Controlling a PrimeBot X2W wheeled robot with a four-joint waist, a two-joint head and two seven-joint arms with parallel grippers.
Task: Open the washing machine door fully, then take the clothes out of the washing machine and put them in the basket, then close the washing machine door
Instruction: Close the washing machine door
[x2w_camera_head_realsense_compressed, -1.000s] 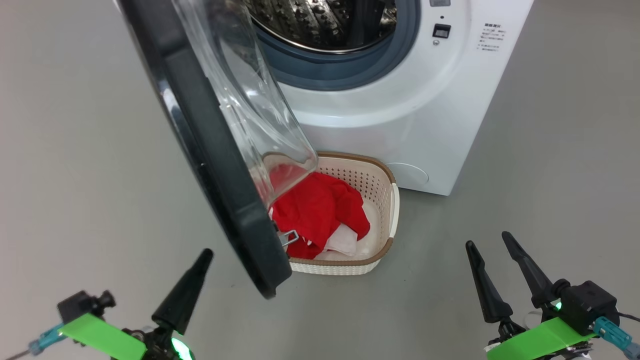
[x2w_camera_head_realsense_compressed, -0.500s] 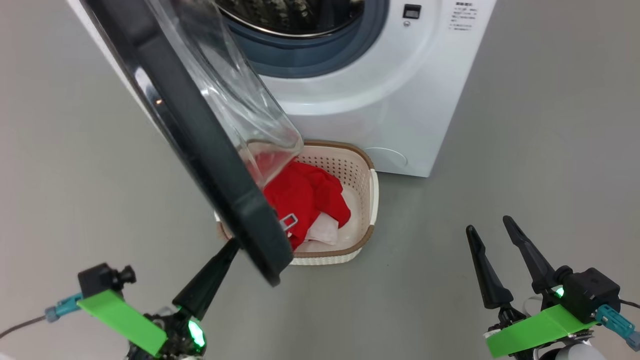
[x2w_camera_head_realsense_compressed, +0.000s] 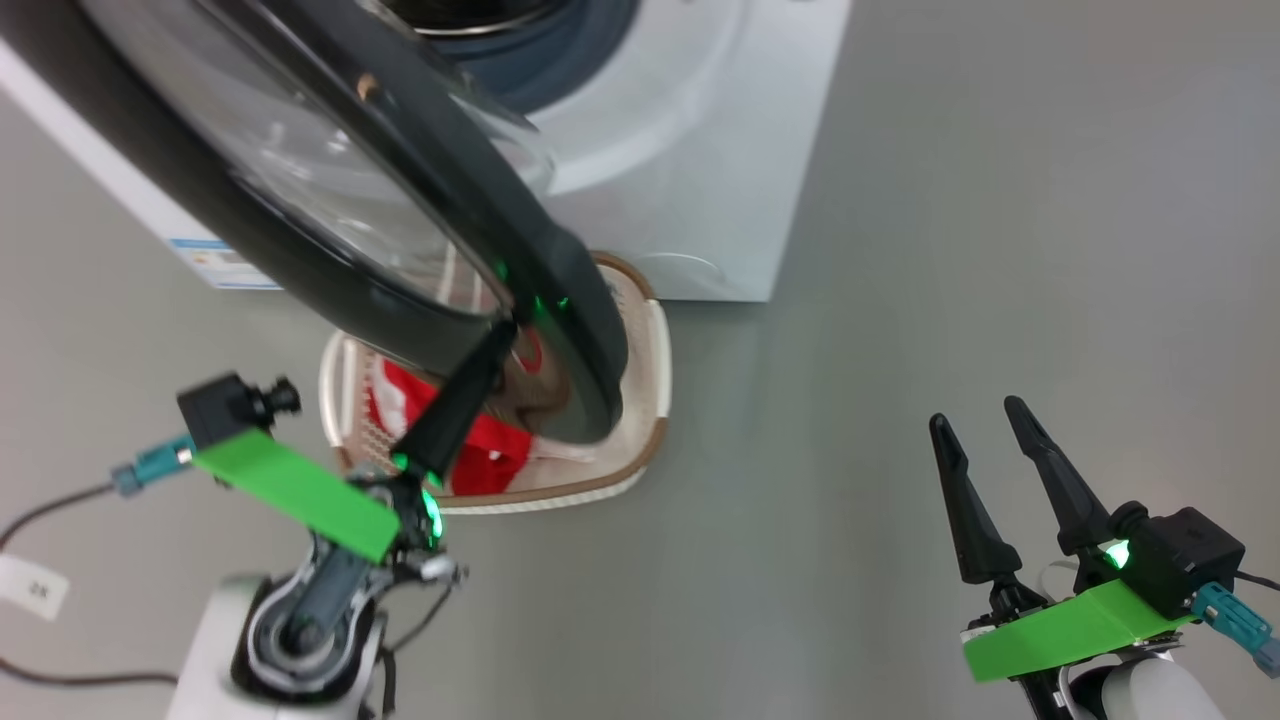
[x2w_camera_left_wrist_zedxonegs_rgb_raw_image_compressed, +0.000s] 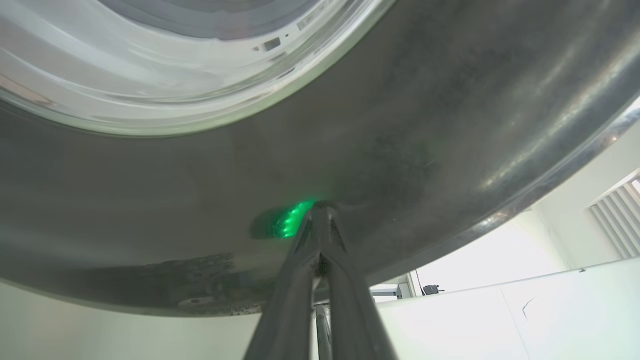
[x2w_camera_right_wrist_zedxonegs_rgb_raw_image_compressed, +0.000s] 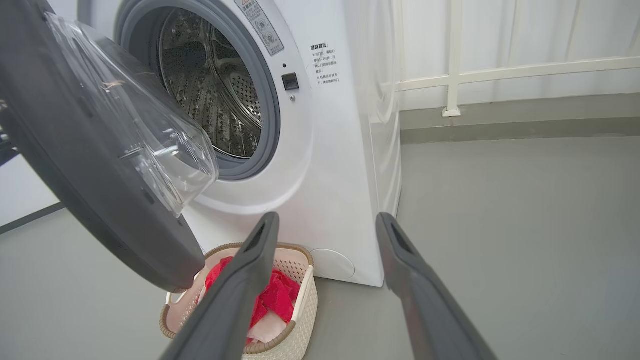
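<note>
Touching the washing machine door (x2w_camera_head_realsense_compressed: 560, 290): closed left fingers (x2w_camera_head_realsense_compressed: 470, 375); right fingers (x2w_camera_head_realsense_compressed: 985, 480) apart, distant.

Lab: bare floor (x2w_camera_right_wrist_zedxonegs_rgb_raw_image_compressed: 500, 210), lone washer (x2w_camera_right_wrist_zedxonegs_rgb_raw_image_compressed: 320, 150)

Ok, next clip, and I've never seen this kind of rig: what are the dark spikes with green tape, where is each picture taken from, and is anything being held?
The spikes are the fingers of a two-armed wheeled robot's grippers. The head view looks down from the robot's head. There the left gripper is shut, its tip pressed against the black rim of the washing machine door, holding nothing. The right gripper hangs open and empty over the grey floor.

The left wrist view looks along the left gripper's fingers: you see them closed together against the door's dark rim, with a green light reflected.

The right wrist view looks between the right gripper's open fingers at the washing machine, whose door stands partly open and whose drum looks empty. On the floor below sits the basket with the red clothes inside.
</note>
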